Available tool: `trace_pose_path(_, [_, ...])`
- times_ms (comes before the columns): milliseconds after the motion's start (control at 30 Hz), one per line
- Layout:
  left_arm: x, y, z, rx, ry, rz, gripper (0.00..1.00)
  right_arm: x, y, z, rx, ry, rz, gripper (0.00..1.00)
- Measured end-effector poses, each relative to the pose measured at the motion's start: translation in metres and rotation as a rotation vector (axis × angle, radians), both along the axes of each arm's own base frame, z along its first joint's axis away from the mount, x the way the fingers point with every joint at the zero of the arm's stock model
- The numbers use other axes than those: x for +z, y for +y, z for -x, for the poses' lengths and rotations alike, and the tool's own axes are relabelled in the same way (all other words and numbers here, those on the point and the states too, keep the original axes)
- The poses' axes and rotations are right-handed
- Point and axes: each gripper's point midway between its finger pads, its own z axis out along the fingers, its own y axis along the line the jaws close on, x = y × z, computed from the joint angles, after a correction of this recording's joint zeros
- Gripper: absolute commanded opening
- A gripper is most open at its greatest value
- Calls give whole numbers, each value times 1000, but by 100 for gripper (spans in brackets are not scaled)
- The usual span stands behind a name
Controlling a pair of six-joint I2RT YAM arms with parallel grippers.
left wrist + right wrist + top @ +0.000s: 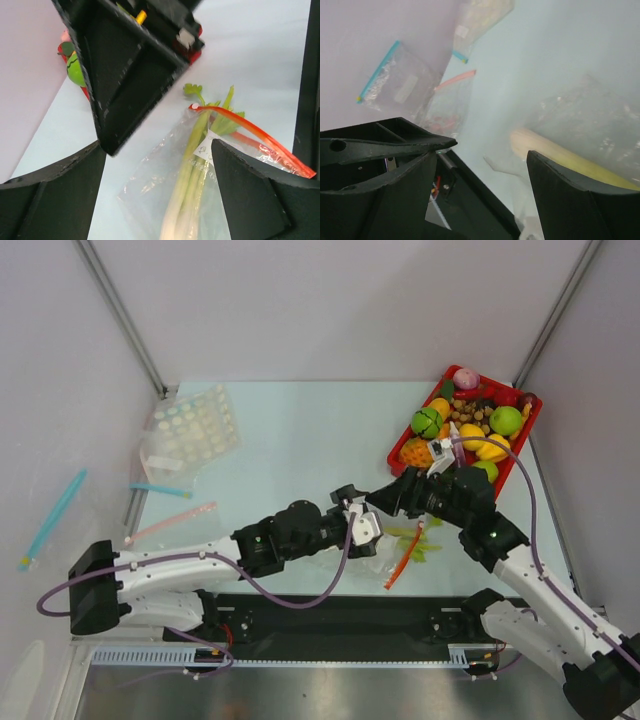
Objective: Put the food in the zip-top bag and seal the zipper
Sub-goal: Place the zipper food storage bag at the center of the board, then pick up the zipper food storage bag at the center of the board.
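The left gripper (pixel 157 145) is spreading its fingers wide and gripping nothing, hovering over the zip-top bag (pixel 150 190). The right gripper (pixel 482 155) is also gaping with nothing between its fingers, hanging just above the bag from the opposite side. The celery (pixel 192 165) is lying inside the bag, its white stalk pointing toward the closed end and its green leaf tips poking out past the zipper (pixel 250 132), which is arching open. Well beyond the bag's mouth, a red tray (pixel 530 425) is holding other toy produce (pixel 470 430). Far from the bag, a blue-strip bag (pixel 395 80) is lying flat.
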Motion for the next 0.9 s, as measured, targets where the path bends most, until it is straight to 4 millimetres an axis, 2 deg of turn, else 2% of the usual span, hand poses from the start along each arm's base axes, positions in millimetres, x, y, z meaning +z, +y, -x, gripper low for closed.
trace_pose_path(100, [-16,-5,2,-18,-12,-56,89,4,-21,-6,-93,-54,70,81])
trace_pose_path(267, [-79,-13,49,-148,-17,-249,90,40,-70,-35,-353,-201,99,84])
trace_pose_path(333, [-95,-16,70,-207,-55,-309,90,42,-84,-39,-409,-217,114,85])
trace_pose_path(467, [-117,-21,88,-250,-165,-411,89,42,-100,-44,-469,-224,135,86])
trace_pose_path(567, [-126,-22,89,-250,-235,-464,89,35,-108,-47,-489,-206,152,87])
trace_pose_path(767, [-134,-27,70,-172,-343,-511,86,29,-112,-47,-483,-186,153,88])
trace_pose_path(867, [-147,-31,64,-158,-374,-559,80,27,-111,-46,-465,-177,146,88])
trace_pose_path(900, [-152,-33,64,-163,-379,-576,71,25,-111,-47,-461,-172,142,88])
